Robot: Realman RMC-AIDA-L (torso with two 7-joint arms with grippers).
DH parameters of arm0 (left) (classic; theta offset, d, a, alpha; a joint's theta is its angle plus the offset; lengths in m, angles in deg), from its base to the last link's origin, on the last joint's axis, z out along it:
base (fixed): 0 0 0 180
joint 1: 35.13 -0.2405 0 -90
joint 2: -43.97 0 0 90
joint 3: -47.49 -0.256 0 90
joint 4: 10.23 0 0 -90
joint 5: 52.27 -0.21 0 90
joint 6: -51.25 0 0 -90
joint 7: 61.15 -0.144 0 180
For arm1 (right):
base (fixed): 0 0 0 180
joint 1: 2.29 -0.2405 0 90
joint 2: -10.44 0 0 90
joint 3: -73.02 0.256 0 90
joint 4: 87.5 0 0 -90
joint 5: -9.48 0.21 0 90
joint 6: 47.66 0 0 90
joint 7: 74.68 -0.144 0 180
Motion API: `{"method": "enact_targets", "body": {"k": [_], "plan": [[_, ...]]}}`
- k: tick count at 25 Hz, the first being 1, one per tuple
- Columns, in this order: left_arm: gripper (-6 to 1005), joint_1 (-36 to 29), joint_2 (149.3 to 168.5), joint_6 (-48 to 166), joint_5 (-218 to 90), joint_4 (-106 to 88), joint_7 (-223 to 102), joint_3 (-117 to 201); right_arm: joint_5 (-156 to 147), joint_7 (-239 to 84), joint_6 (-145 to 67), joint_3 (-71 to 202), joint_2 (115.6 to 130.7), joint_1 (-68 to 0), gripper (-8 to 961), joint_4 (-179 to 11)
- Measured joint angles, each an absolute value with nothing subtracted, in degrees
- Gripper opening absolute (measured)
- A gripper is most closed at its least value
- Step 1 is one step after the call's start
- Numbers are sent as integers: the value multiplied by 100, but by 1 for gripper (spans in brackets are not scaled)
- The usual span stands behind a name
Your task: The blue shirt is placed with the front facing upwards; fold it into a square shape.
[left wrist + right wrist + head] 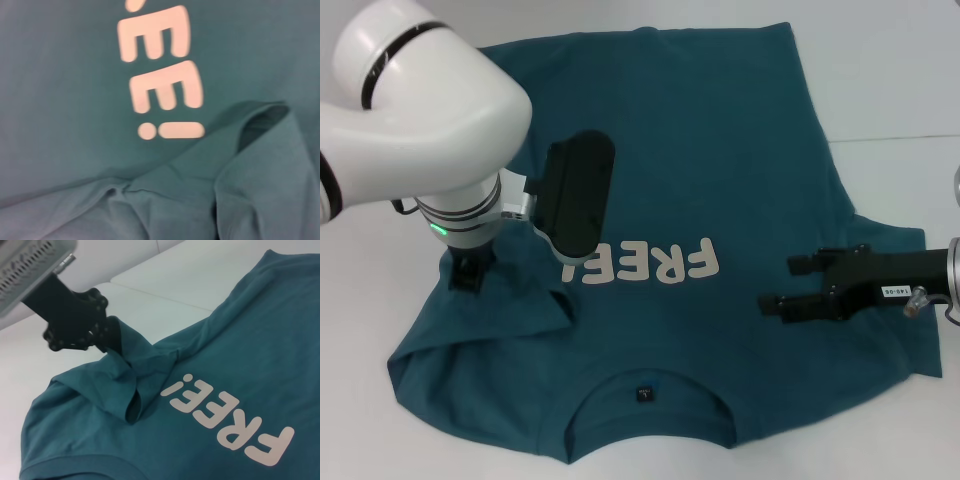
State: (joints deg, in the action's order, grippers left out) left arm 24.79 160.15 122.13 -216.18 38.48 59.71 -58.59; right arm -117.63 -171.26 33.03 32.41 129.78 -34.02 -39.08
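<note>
Head view: the large teal-blue cotton T-shirt (720,170) lies spread front-up on the plain white table (890,70), its collar and small dark neck label (643,394) nearest the robot and the cream block letters "FREE!" (655,265) across the chest. The left gripper (468,272) is down on the shirt's left sleeve, and its bulky white arm and black wrist housing cover part of the lettering and the cloth beneath. In the right wrist view that same left gripper (102,342) has its black fingers closed on a pinch of the sleeve fabric, which is drawn up into a puckered fold (131,390) lying over toward the lettering; the left wrist view shows the same raised fold (250,150) just beside the exclamation mark. The right gripper (783,285) hangs over the shirt's right side near the sleeve, its two black fingers parted and holding nothing.
</note>
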Motion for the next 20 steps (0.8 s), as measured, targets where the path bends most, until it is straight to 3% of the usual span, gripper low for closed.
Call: {"method": "enact_targets", "body": {"k": [7, 20], "plan": [[10, 2304, 16069, 13186, -21605, 4605, 5526, -5369, -11760, -17113, 3302, 3241, 12978, -3424, 917, -3908], [13, 2072, 16469, 14239, -21601, 5562, 4768, -4450, -11765, -17091, 3261, 3241, 12950, -3471, 917, -3907]]}}
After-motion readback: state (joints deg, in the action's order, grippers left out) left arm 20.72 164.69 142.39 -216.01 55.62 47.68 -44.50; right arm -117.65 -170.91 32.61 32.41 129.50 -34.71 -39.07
